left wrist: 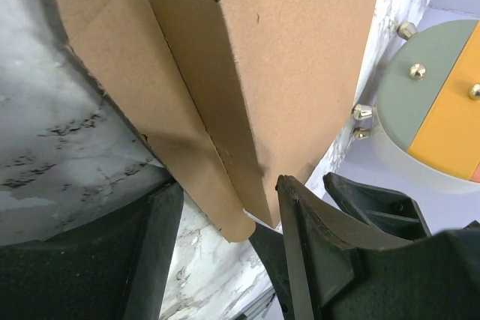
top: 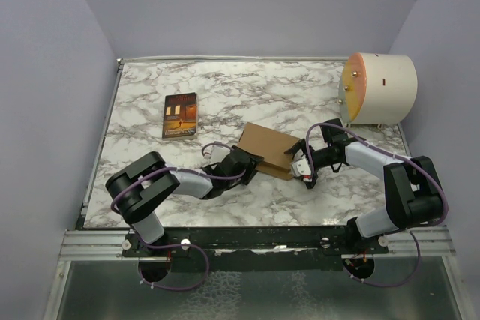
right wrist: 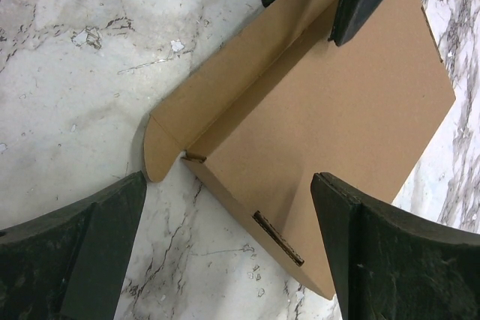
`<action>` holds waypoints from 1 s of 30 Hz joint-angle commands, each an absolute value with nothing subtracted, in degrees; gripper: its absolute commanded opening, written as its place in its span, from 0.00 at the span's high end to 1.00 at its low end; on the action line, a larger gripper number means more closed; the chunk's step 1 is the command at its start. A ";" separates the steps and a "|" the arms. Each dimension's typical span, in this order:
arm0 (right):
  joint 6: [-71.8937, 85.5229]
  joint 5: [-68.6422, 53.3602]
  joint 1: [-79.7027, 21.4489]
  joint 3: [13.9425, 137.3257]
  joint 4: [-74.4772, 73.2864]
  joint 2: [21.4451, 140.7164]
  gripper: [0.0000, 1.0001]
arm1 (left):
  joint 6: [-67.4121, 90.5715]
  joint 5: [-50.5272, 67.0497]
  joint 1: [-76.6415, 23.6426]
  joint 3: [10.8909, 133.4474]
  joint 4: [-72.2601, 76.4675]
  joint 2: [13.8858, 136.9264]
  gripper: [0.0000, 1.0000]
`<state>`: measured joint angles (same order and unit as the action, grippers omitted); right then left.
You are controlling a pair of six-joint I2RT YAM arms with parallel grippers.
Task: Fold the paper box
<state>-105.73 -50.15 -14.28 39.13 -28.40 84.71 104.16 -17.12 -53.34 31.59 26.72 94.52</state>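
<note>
Nearest to the bases, the 2 grippers stand face to face on the marble table [top: 225,95], and the paper box [top: 270,146] lies flat just between them. The left gripper [top: 241,162] is about half open, its 2 fingers on either side of the raised side wall [right wrist: 255,91] at the box's left end; I judge that it does not pinch it (contact is hard to see). The right gripper [top: 304,164] is wide open and holds nothing; the box's right corner sits between its fingers. The long axis of the box runs from one gripper to the other, so each arm reaches 1 end. Farther back lie a dark book [top: 180,115] and a cream cylinder [top: 379,88]
</note>
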 commanded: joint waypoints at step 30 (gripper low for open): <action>-103.35 -48.01 -15.03 39.32 -27.57 83.96 0.08 | 106.62 -16.27 -51.07 36.21 5.09 98.61 0.51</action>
